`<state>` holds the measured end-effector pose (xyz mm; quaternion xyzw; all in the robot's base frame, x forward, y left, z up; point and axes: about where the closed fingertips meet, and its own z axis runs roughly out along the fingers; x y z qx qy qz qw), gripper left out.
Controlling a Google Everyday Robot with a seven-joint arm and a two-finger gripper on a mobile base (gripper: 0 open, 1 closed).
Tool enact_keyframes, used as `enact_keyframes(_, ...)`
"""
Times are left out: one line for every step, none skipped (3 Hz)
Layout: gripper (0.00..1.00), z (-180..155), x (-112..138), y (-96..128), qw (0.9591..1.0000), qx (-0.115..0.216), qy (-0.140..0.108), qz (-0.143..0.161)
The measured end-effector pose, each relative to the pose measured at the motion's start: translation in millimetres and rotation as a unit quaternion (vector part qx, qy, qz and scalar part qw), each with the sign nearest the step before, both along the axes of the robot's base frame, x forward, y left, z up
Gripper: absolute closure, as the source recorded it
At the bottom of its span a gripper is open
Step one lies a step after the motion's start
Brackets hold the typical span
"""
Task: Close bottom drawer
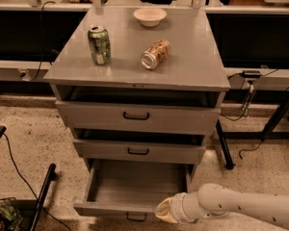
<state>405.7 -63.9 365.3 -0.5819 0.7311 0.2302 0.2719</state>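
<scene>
The bottom drawer (111, 209) is pulled far out, low down under the middle drawer (173, 153). The hand (164, 211) is just beside its front, near the right end. The hand is shut. A green can (99, 44) stands on the counter (192, 57).

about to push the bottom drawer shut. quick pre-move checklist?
1. Bottom drawer open and needing the push: ok, pulled well out.
2. Nothing visible inside it to jam: ok.
3. Gripper placed at the drawer's front, right of the handle: ok.
4. Gripper touching the front: cannot tell.
5. Things on the cabinet top steady: not ok. The tan can lies on its side and may roll if the drawer slams; the green can stands upright.
</scene>
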Motion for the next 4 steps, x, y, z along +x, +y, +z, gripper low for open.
enact_keyframes(1.00,-7,-1,5,0.9999,-0.004,0.001,0.011)
enact_keyframes(1.00,-29,-7,11,0.9991,-0.010,0.003,0.042)
enact_keyframes(1.00,-65,-21,8,0.9976,-0.025,0.010,0.064)
enact_keyframes(1.00,-91,-30,2,0.9970,-0.034,0.015,0.068)
